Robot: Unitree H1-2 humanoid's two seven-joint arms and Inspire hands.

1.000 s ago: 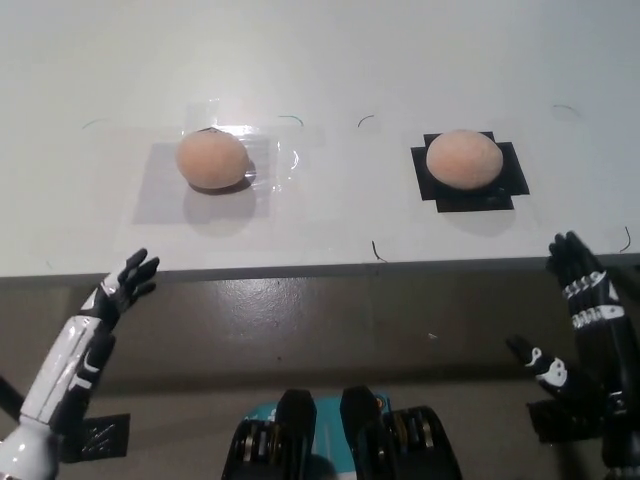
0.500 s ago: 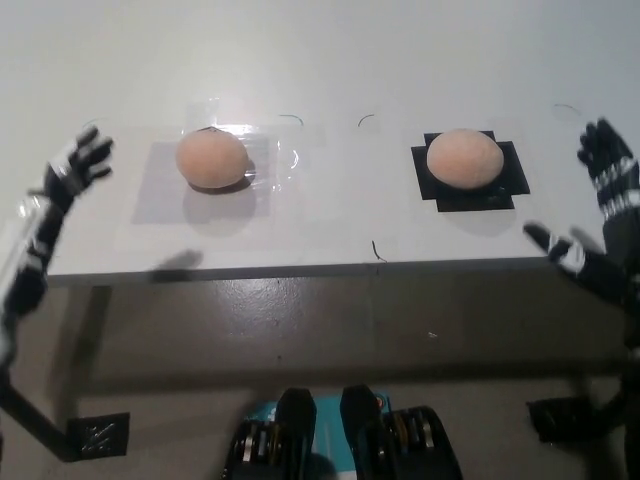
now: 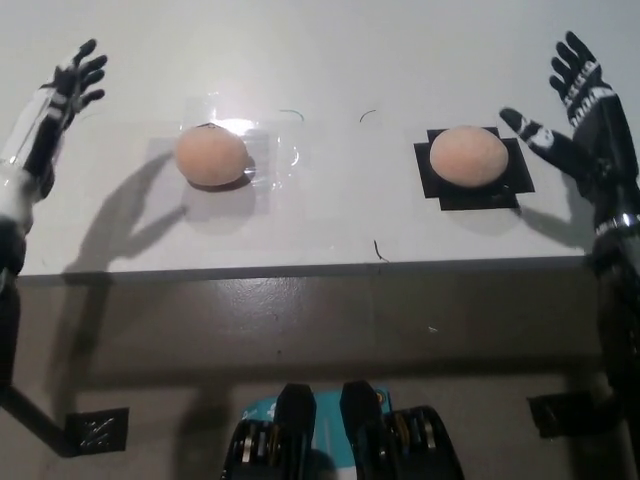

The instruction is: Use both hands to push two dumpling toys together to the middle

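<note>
Both hands raised higher: left hand (image 3: 62, 88), right hand (image 3: 578, 100) seemingly splayed.

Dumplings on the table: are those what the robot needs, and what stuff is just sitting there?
For the job:
left dumpling toy
right dumpling toy
left robot hand, open
right robot hand, open

Just there:
clear plastic sheet under the left toy
black tape patch under the right toy
white table

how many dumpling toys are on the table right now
2. The left dumpling toy sits on a clear film patch on the table; the right dumpling toy sits on a black tape patch. Neither hand touches them, and nothing seems hidden.
</note>
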